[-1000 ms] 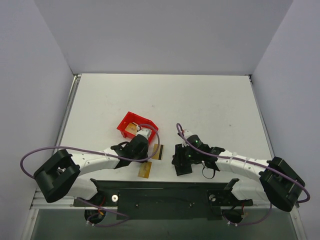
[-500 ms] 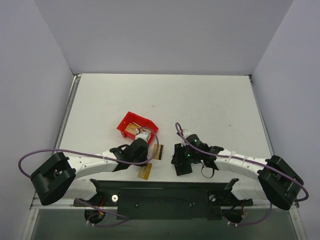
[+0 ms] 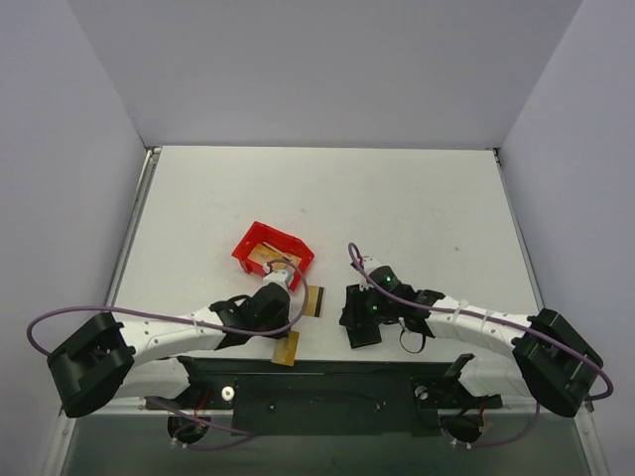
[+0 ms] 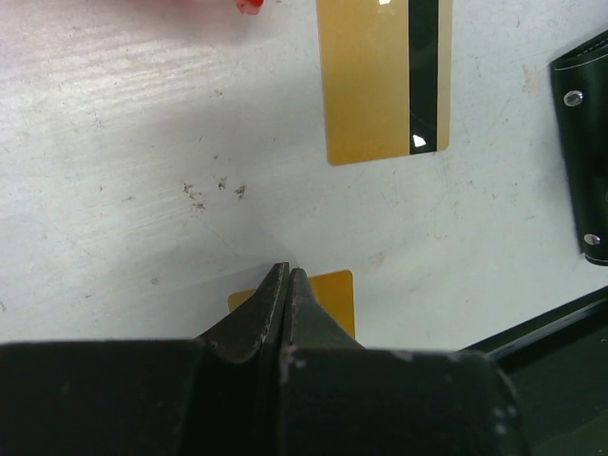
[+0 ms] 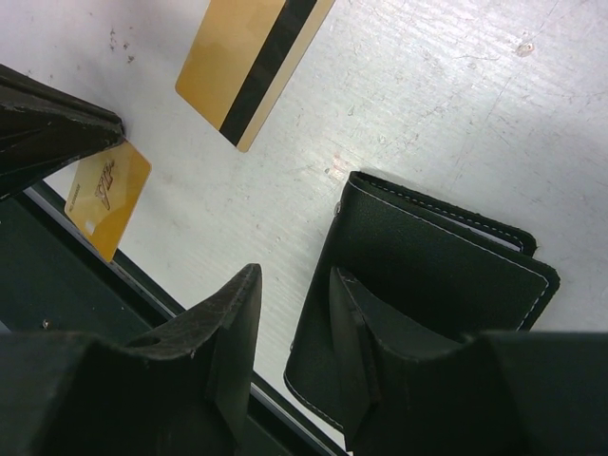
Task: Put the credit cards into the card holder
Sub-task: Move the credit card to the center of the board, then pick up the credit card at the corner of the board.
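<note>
The left gripper is shut tight, its two tips meeting in a single point that sits on or just over a plain gold card. The card shows flat on either side of the tips, so whether it is pinned down or actually pinched cannot be told. This card lies to the left of the card holder, near it but apart. It is toward the table's near edge, and its near end seems to reach just past that edge. Its long axis runs roughly near-to-far with a slight tilt, so it lies about side-on to the holder rather than pointing at it. A second, striped card lies flat on the same left side of the holder, a little farther back, its stripe running along its length. Beyond it, farther left of the holder, is the red bin. The right gripper is partly open and straddles the holder's left margin. One finger is outside on the table and the other is on or tucked into the holder's face. I cannot tell if it is bearing down. The left arm is plainly the nearer one to both loose cards. The coming move likely turns on carrying the gold card rightward and swinging its long axis round to meet the holder's pocket.
</note>
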Robot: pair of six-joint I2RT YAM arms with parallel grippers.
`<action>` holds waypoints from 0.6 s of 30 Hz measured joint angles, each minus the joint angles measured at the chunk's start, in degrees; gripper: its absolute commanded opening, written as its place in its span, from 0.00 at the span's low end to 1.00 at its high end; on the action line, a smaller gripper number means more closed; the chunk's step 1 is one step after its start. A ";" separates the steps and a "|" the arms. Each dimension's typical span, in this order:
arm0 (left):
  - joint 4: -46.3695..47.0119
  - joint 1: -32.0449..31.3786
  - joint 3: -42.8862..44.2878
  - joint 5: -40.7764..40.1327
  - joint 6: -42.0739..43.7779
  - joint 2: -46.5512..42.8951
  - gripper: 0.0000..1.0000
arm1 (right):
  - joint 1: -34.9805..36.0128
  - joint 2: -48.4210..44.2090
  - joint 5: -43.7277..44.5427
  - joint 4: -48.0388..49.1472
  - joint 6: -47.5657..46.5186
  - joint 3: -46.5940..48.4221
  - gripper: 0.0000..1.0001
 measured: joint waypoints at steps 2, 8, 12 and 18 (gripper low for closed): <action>-0.22 -0.28 -0.63 0.00 -0.55 -0.92 0.00 | 0.00 -0.31 -0.07 0.00 0.00 0.00 0.32; -2.93 -0.55 -0.85 -0.50 -0.72 -2.78 0.00 | 0.70 -2.38 -0.11 0.13 0.13 0.04 0.33; -5.31 -0.57 -0.31 -1.97 -0.24 -4.76 0.00 | 4.28 -2.45 1.31 0.39 1.60 1.64 0.37; -8.72 -0.52 2.47 -5.01 0.52 -8.55 0.00 | 14.01 1.11 4.13 7.23 10.25 3.37 0.45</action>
